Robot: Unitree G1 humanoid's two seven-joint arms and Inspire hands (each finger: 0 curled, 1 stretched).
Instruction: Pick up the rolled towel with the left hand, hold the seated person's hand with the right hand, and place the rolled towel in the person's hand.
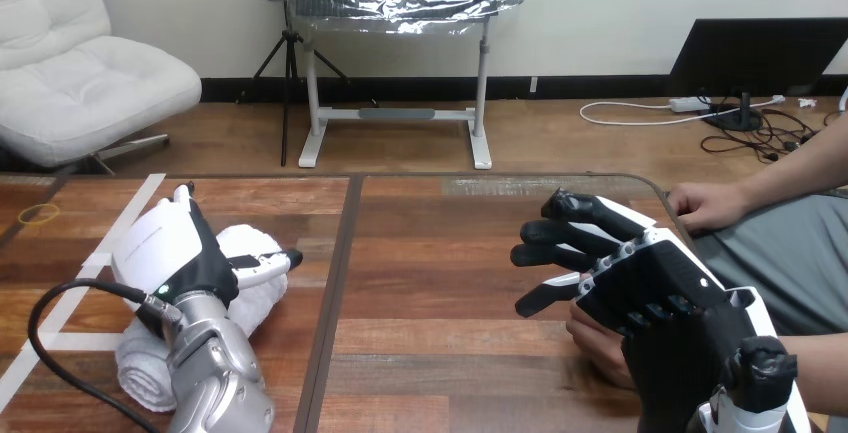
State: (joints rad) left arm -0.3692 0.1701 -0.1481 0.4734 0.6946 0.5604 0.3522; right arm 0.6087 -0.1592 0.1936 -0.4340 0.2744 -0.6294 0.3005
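Left hand (185,253) lies on the rolled towel (257,300) at eight o'clock to lift it, grasp impossible to tell, while right hand (640,283), unclenched, waits over the person's hand (597,343) at four o'clock.

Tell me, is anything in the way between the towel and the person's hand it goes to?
Nothing lies on the bare table between the rolled towel, under the left hand, and the person's hand near the view's bottom right. But the right hand sits over that hand and covers most of it.
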